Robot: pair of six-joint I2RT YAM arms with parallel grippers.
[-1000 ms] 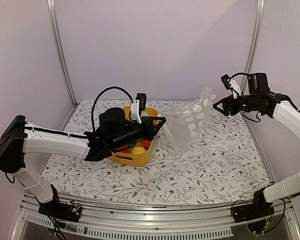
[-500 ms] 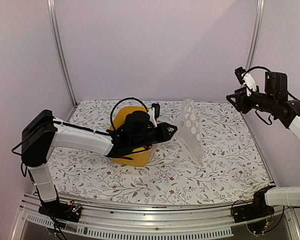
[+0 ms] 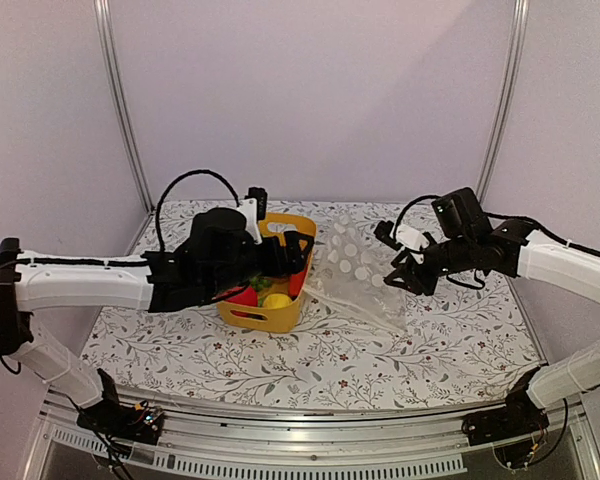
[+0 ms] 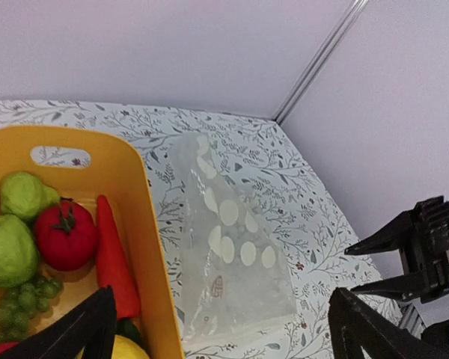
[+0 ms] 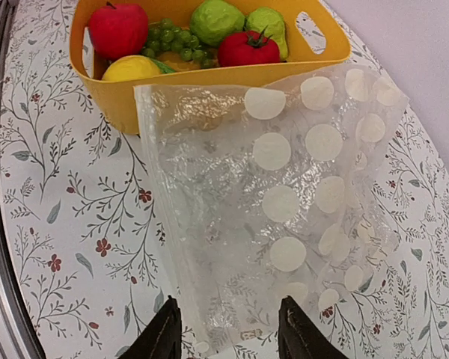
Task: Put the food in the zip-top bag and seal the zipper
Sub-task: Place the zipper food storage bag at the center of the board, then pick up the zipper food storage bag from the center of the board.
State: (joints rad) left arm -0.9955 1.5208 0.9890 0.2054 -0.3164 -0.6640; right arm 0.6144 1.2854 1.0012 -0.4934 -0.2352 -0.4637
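Note:
The clear zip-top bag (image 3: 355, 275) with white dots lies slack on the table, leaning on the yellow basket's (image 3: 242, 316) right wall. Its zipper strip (image 5: 165, 217) seems to run along the edge nearest the table's front. The food sits in the basket: a tomato (image 4: 63, 235), a green apple (image 4: 7, 250), grapes (image 4: 26, 295), a red pepper (image 4: 112, 258) and a yellow fruit (image 5: 131, 69). My left gripper (image 3: 298, 252) hangs wide open over the basket's right rim, holding nothing. My right gripper (image 5: 232, 338) is open, its fingertips (image 5: 163, 329) astride the bag's near corner.
The floral cloth (image 3: 450, 340) covers the table. Metal posts (image 3: 120, 110) stand at the back corners and a rail (image 3: 310, 450) runs along the front edge. In the left wrist view the right gripper (image 4: 411, 258) shows past the bag (image 4: 232, 254).
My left gripper let go of the bag, opened wide and drew back over the basket. The bag fell from upright to lying slack. My right arm came down to the bag's right side, jaws narrowing.

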